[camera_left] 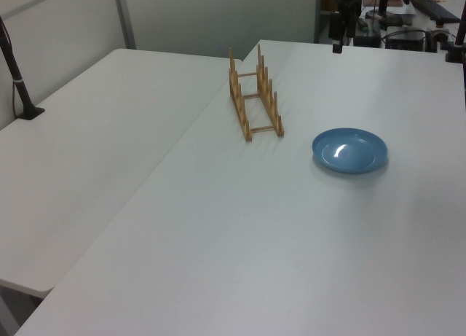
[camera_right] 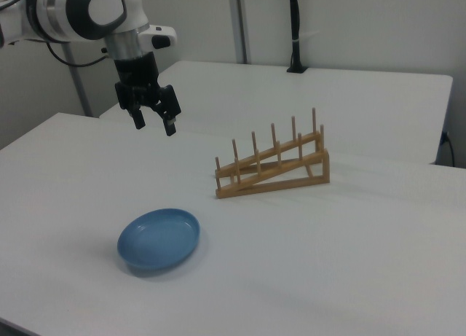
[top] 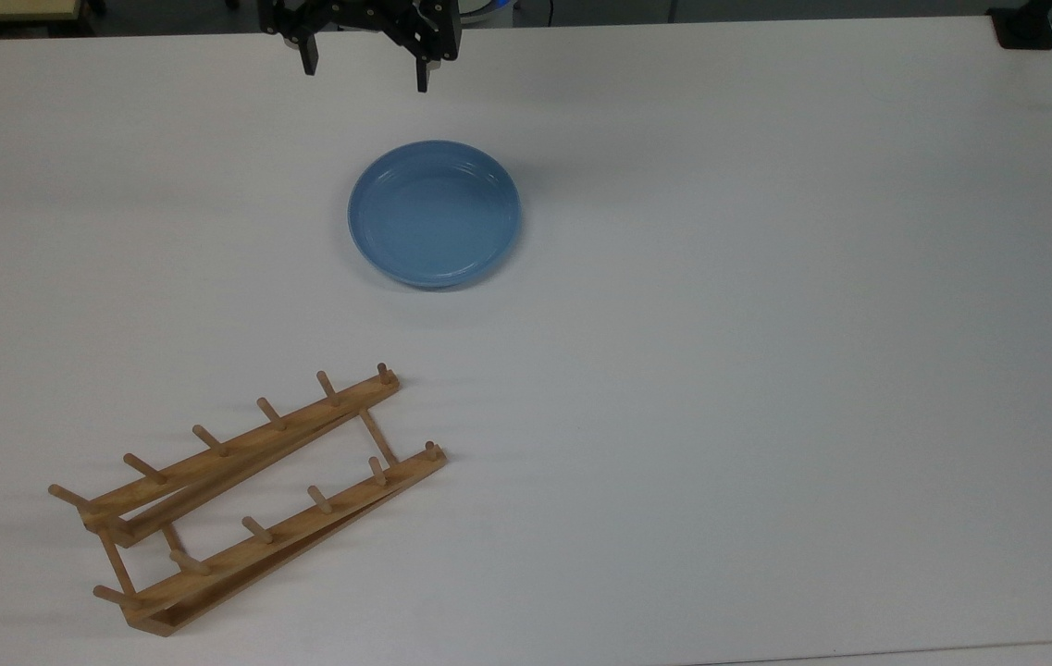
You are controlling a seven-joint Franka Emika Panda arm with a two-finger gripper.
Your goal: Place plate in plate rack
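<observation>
You've got two white tables (camera_left: 240, 227) pushed side by side, plain pale wall (camera_right: 364, 22) behind, and a black pole (camera_right: 295, 30) clamped on the far table's edge.

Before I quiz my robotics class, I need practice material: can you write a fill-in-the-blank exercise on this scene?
1. The plate lies flat on the white ____.
2. The plate's colour is ____.
3. The plate rack holds ____ plates.
4. The gripper hangs above the table with its jaws ____ and holding nothing.

Missing words: table; blue; no; open
</observation>
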